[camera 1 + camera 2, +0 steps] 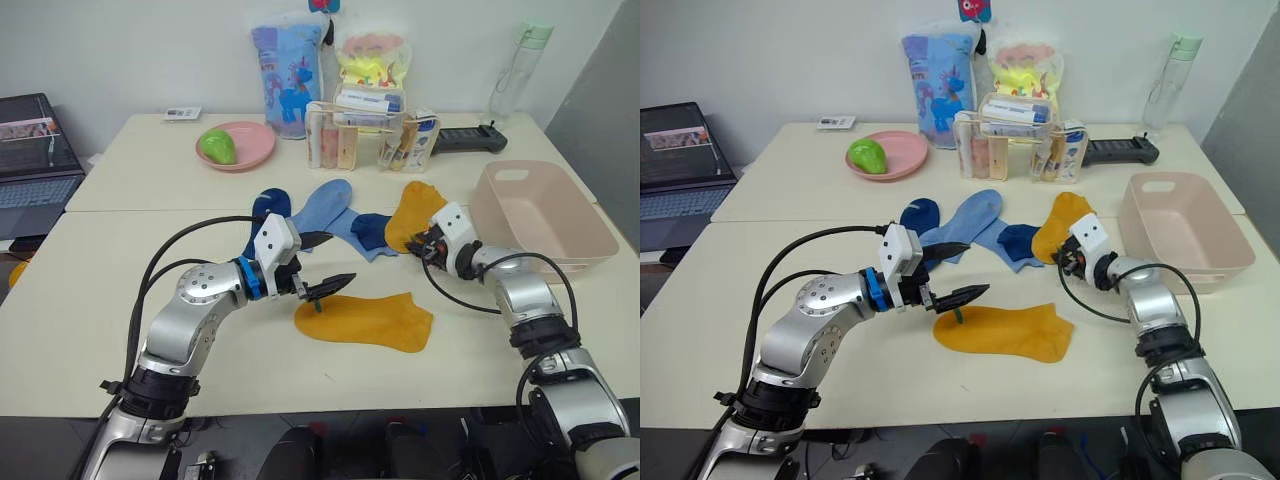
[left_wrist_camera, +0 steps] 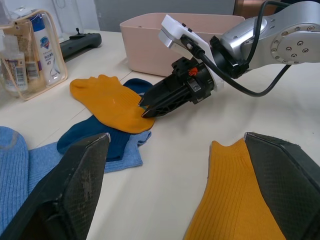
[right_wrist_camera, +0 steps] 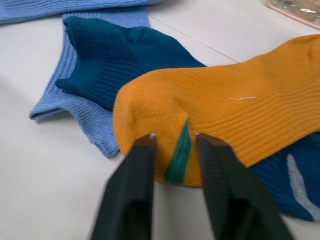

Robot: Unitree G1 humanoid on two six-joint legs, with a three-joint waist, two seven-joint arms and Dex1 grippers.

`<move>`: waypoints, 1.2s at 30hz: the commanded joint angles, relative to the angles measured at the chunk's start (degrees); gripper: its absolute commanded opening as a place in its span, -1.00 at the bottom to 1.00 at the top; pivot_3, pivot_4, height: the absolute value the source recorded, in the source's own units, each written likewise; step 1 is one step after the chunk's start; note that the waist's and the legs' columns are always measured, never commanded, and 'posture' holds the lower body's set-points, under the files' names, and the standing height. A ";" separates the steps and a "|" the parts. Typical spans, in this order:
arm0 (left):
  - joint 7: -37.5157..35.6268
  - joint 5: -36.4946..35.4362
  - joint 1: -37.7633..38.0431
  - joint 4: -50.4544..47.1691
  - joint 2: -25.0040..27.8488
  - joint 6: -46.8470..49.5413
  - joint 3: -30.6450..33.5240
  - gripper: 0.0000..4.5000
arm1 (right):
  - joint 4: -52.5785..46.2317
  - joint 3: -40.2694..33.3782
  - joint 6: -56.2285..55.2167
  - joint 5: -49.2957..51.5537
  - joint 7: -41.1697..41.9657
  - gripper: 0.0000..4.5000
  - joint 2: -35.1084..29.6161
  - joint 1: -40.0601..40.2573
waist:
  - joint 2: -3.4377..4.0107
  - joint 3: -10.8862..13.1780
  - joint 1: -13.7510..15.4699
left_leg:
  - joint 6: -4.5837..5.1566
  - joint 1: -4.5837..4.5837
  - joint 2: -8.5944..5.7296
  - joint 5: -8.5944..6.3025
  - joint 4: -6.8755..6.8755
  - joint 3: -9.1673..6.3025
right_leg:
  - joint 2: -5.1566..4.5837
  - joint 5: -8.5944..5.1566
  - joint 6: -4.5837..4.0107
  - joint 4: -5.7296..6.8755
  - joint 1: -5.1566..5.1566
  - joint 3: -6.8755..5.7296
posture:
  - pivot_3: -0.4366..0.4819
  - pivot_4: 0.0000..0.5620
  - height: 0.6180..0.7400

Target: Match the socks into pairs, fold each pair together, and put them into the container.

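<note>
The counter [image 1: 120, 330] carries everything, and the pale pink container [image 1: 540, 215] stands on its right part with nothing showing in it.

Socks lie in a loose group at the middle. Two mustard yellow ones can be counted: one lies flat and alone toward the near edge [image 1: 368, 322], the other [image 1: 412, 212] rests at the back with its end overlapping a dark navy sock [image 3: 125, 55] and a light blue sock [image 3: 90, 117]. A second dark navy sock [image 1: 268, 208] and a second, larger light blue sock [image 1: 320, 208] lie further left, which gives two of each colour.

The left gripper [image 1: 322, 266] hovers well above the near mustard sock's left end; its two fingers [image 2: 70, 195] are spread wide with nothing between them.

The right gripper [image 3: 175, 165] is at the edge of the far mustard sock. Its fingers [image 3: 132, 185] stand narrowly apart, one on each side of the small green mark [image 3: 179, 155] at the sock's rim, their tips on the knit. Whether they pinch the fabric cannot be told.
</note>
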 commanded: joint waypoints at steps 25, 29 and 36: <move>-1.91 -2.45 -1.81 2.11 2.29 0.70 3.09 1.00 | -55.64 -1.58 28.77 24.93 20.07 -0.99 -16.21 16.82 | -0.01 0.01 0.26 | 0.11 -0.05 0.00 -0.07 -0.01 -0.13 | -0.01 -0.01 0.01 -0.07 0.02 -0.08 | -0.05 -0.47 1.00; -3.17 -2.42 -3.60 3.41 2.01 1.78 1.55 1.00 | -60.04 -1.09 33.62 31.05 22.96 -0.99 -20.18 20.18 | -0.01 0.02 0.37 | 0.13 -0.06 0.00 -0.08 0.00 -0.13 | -0.02 -0.01 0.02 -0.12 0.06 -0.10 | -0.05 -0.47 1.00; -3.92 5.01 -7.19 9.56 1.60 -1.55 -4.91 1.00 | -62.76 0.13 33.71 32.69 22.71 -0.99 -23.44 25.65 | -0.03 0.03 0.56 | 0.15 -0.06 0.00 -0.09 0.00 -0.15 | -0.02 -0.01 0.02 -0.12 0.07 -0.13 | -0.05 -0.47 1.00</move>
